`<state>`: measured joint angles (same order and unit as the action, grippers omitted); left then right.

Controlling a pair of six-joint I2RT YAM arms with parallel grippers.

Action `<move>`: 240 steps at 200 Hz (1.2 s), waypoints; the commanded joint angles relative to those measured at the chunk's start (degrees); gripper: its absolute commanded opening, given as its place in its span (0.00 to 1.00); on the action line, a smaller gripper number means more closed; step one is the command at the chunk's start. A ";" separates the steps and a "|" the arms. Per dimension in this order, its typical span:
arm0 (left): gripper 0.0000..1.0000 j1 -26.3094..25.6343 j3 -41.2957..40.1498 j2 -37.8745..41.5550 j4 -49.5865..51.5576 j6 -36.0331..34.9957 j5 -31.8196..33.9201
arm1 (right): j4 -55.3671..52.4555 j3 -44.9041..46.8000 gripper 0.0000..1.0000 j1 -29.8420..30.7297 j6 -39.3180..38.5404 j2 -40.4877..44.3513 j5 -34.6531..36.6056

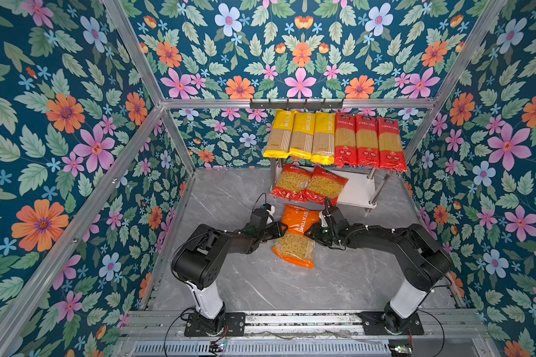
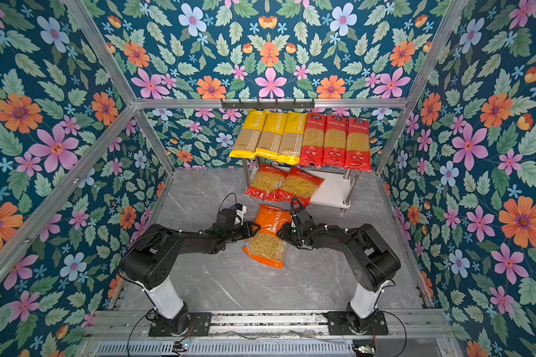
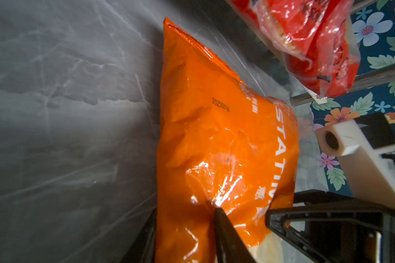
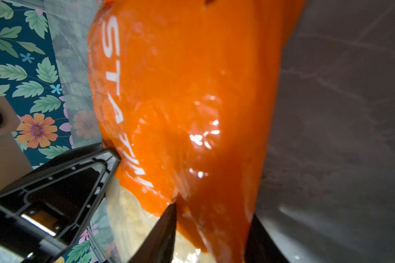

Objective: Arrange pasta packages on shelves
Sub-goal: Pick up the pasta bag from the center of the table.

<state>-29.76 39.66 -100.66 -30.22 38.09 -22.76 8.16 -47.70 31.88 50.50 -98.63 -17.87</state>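
Observation:
An orange short-pasta bag [image 1: 296,235] [image 2: 268,236] lies on the grey table in front of the shelves [image 1: 358,188] [image 2: 333,191]. My left gripper [image 1: 283,229] [image 3: 185,227] is closing on the bag's left edge, and its fingertip [image 3: 217,211] dents the film. Opposite it, my right gripper [image 1: 310,231] [image 4: 212,227] is closing on the right edge of the same orange bag [image 4: 192,91]. On the top shelf lie three yellow spaghetti packs [image 1: 300,136] and three red ones [image 1: 367,142]. Two red short-pasta bags [image 1: 310,185] [image 3: 306,38] lean on the lower shelf's left part.
A black hook rail [image 1: 296,103] hangs on the aluminium frame above the shelves. Floral walls close the table on three sides. The right arm's gripper body [image 3: 328,223] shows in the left wrist view, just across the bag. Both arm bases stand at the front rail.

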 commanded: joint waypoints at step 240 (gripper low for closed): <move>0.00 -13.73 33.18 -5.45 -0.81 -7.10 3.89 | -6.22 3.22 0.00 -24.30 -15.20 33.22 -0.96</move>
<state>-43.55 66.13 -101.38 -27.35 34.52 -20.45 -3.09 -41.52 10.41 38.48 -61.52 -20.36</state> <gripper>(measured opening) 0.123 0.052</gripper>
